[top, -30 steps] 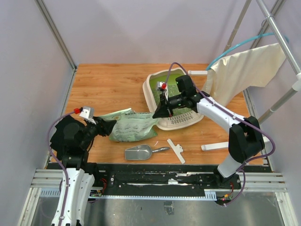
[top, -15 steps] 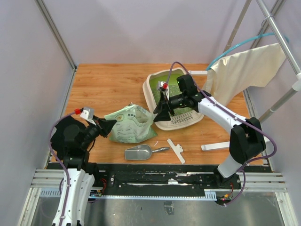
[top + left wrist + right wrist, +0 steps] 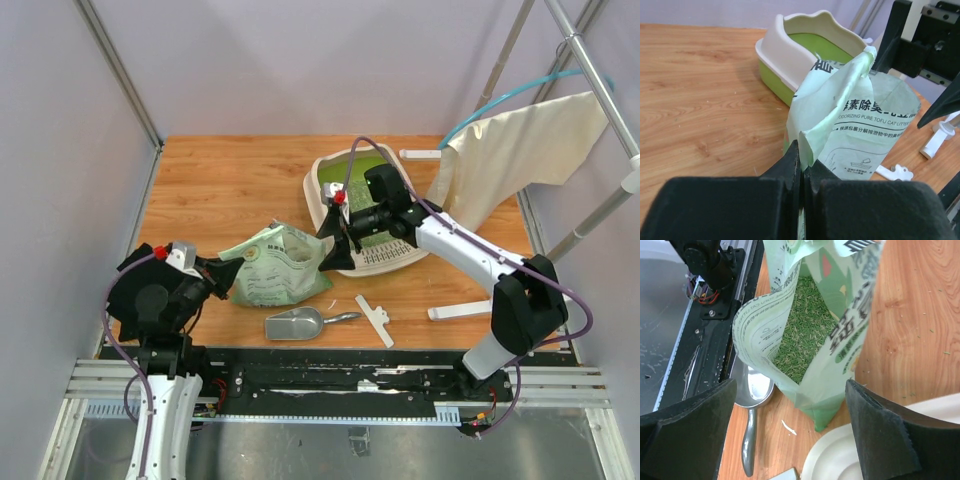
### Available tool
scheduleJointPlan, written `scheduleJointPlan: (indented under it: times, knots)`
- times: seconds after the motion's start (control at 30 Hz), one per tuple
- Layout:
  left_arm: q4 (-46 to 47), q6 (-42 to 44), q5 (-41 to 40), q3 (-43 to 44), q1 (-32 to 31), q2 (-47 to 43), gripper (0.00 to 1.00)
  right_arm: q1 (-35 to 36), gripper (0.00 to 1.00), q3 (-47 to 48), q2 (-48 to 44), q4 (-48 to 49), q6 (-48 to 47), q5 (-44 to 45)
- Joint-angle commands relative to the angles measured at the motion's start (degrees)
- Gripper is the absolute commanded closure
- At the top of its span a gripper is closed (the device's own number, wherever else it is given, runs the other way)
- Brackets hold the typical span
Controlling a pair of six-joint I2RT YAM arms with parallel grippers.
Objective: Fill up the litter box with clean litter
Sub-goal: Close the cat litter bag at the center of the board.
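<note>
With the left gripper (image 3: 801, 152) pinched tight on a fold of the soft bag (image 3: 860, 120) beside the litter box (image 3: 785, 50), and the right gripper (image 3: 790, 390) spread wide and empty over its mouth, the loose clean litter (image 3: 800, 330) inside probably shifts heavily, favouring holds at the rim and bottom corner.

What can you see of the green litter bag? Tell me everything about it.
The bag is pale green printed plastic, creased, with dark lettering. It stands propped on the table between the arms, near the litter box. Its open top shows green litter granules inside. The left hand, shut, pinches a flap of its edge; the right hand, open, hovers at its mouth without gripping.
</note>
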Motion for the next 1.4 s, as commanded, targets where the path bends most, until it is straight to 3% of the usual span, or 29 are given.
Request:
scheduleJointPlan:
  times: [0.0,0.13,0.2,0.27,0.33,0.37,0.43,0.63,0.83,0.97,1.07,1.13,1.17,1.3,1.37]
  knots:
    - [17.3,-3.4,1.9,-1.3,0.4,-1.8,1.0,1.6,0.1,-3.1,-1.0,7.7,-2.2,1.6]
    - [23.0,-6.4,3.7,-2.7,0.4,-2.2,1.0,1.6,0.15,-1.2,1.8,10.0,-0.5,1.6]
    - [25.1,-7.3,3.5,-3.2,0.4,-2.1,0.99,1.4,0.31,1.1,3.0,9.3,0.7,-0.8]
    - [25.7,-7.4,2.8,-3.2,0.4,-2.1,0.99,0.8,0.66,2.0,3.6,9.0,1.8,-2.5]
    - [25.6,-7.2,1.0,-3.1,0.4,-2.2,0.99,0.2,0.91,1.3,3.4,8.2,2.7,-2.8]
    - [25.7,-6.8,0.0,-3.1,0.4,-2.2,1.0,-0.3,0.98,1.0,3.1,7.2,2.3,-2.0]
    - [26.2,-6.2,-2.6,-3.3,0.4,-2.1,1.0,-2.0,0.99,-0.9,1.6,6.9,3.9,-0.4]
    - [32.6,-5.0,-3.6,-4.2,0.4,2.4,0.99,-6.7,0.99,-8.4,-5.0,12.0,12.5,5.4]
    - [47.1,-7.5,1.0,-3.7,0.4,13.6,1.0,-7.7,0.99,-13.0,-10.0,14.6,15.0,10.4]
    - [52.3,-8.9,6.5,-0.6,0.4,22.1,0.99,-7.9,0.96,-14.0,-11.5,16.3,14.9,9.0]
    - [52.6,-9.0,8.5,1.6,0.4,25.7,1.0,-7.9,0.54,-12.6,-11.7,16.5,15.3,7.1]
    - [52.7,-8.8,8.5,2.2,0.4,26.2,0.99,-7.8,0.35,-10.9,-11.5,16.4,15.3,5.2]
    - [52.7,-9.0,8.4,2.2,0.4,26.1,0.99,-7.6,0.29,-9.8,-11.3,16.3,15.6,5.3]
    - [52.0,-9.7,6.3,1.2,0.4,23.9,1.0,-6.2,0.18,-5.4,-10.3,15.0,17.1,8.3]
    - [52.0,-10.4,5.4,0.4,0.4,22.8,0.99,-4.1,0.14,-3.2,-9.3,13.1,13.6,8.5]
